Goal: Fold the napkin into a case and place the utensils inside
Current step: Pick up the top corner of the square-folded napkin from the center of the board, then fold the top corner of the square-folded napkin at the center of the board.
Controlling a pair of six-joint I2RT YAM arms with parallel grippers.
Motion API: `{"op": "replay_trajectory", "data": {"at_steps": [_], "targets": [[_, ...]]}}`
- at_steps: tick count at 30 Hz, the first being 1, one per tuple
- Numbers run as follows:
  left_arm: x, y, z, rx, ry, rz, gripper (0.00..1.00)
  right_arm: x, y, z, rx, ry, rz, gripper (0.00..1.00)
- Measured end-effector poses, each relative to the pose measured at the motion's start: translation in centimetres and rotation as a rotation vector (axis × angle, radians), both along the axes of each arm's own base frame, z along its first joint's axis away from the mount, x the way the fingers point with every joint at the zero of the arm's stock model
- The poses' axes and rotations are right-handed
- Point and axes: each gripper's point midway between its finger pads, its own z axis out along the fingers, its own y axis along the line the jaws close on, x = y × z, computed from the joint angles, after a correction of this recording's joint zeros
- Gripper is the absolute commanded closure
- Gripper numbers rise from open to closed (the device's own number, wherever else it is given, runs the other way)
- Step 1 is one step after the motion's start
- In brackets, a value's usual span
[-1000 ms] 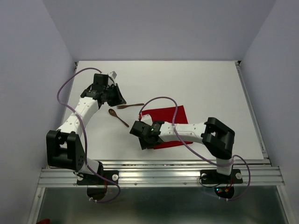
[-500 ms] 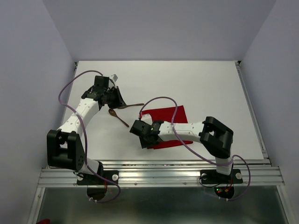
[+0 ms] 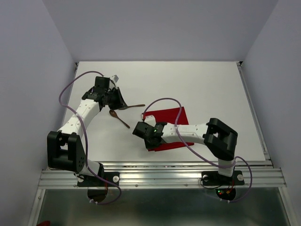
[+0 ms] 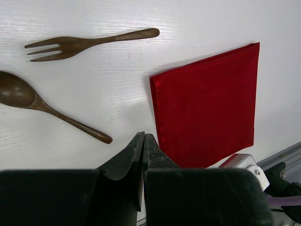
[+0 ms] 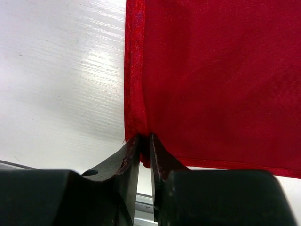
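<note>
The red napkin (image 3: pixel 175 123) lies flat on the white table, right of centre. My right gripper (image 3: pixel 149 142) is shut on its near left corner, and the right wrist view shows the cloth (image 5: pixel 211 80) pinched between the jaws (image 5: pixel 144 140). The wooden fork (image 3: pixel 132 107) and the wooden spoon (image 3: pixel 119 118) lie left of the napkin. My left gripper (image 3: pixel 117 100) is shut and empty, hovering just left of the fork's head. The left wrist view shows the fork (image 4: pixel 84 42), the spoon (image 4: pixel 47 106), the napkin (image 4: pixel 207 103) and the shut jaws (image 4: pixel 143 140).
The table's metal rail (image 3: pixel 160 172) runs along the near edge, close behind my right gripper. The right arm's purple cable (image 3: pixel 162 101) arches over the napkin. White walls close in the table at the back and sides.
My left gripper has barely moved. My right gripper has closed at the napkin's corner. The utensils have not moved.
</note>
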Motion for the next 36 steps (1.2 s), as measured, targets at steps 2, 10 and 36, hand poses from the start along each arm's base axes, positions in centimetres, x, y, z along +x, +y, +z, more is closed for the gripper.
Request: {"op": "replay_trajectory", "data": {"at_steps": [2, 10, 36], "targets": [[0.0, 0.0, 0.0, 0.000, -0.001, 0.000, 0.88, 0.1, 0.1, 0.4, 0.010, -0.006, -0.005, 0.83], [0.0, 0.0, 0.3, -0.002, -0.009, 0.001, 0.88, 0.4, 0.0, 1.1, 0.022, -0.028, -0.026, 0.93], [0.6, 0.0, 0.3, 0.002, -0.019, 0.004, 0.89, 12.2, -9.1, 5.1, 0.004, -0.182, -0.326, 0.97]]}}
